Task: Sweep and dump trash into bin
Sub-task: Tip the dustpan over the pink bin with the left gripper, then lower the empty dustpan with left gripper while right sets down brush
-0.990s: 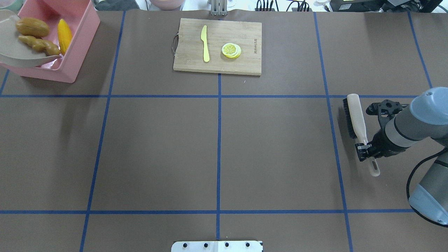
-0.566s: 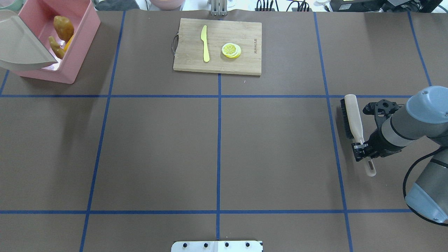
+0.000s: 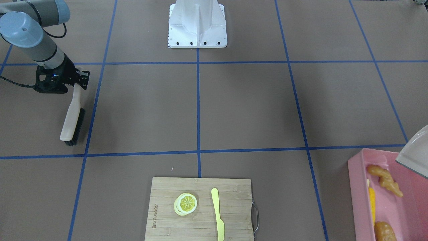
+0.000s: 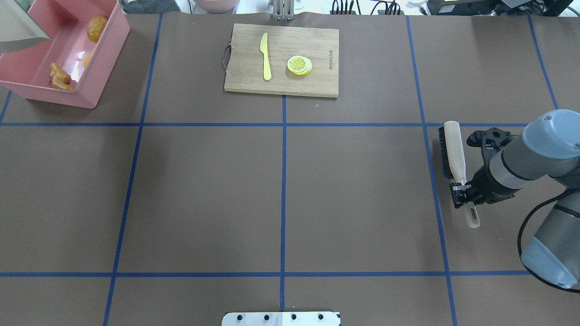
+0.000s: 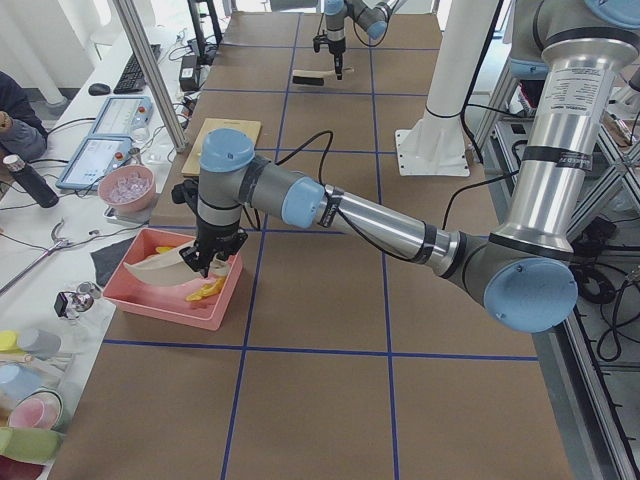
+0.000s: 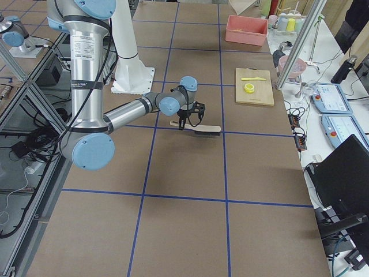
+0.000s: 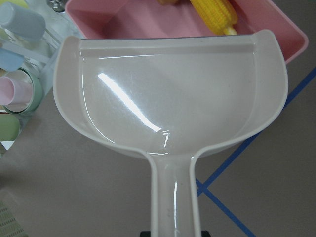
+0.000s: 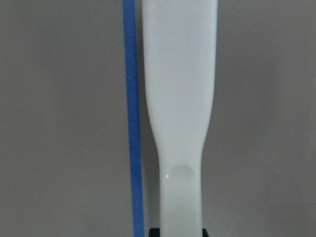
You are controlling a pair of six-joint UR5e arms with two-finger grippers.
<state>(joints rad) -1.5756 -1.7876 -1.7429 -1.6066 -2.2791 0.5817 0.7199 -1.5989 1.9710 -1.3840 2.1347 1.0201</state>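
Observation:
The pink bin stands at the table's far left corner, at the lower right in the front view. In it lie the ginger root, the brown potato lump and the corn cob. The beige dustpan is empty and tilted over the bin's rim. My left gripper is shut on its handle. My right gripper is shut on the handle of a beige brush with black bristles, low over the table at the right.
A wooden cutting board at the far middle carries a pale yellow knife and a lemon slice. The robot base is at the near middle. Cups and jars stand beyond the bin.
The dustpan has tipped up and risen. The three toy foods have slid off it into the bin. My right gripper has shifted slightly left with the brush.

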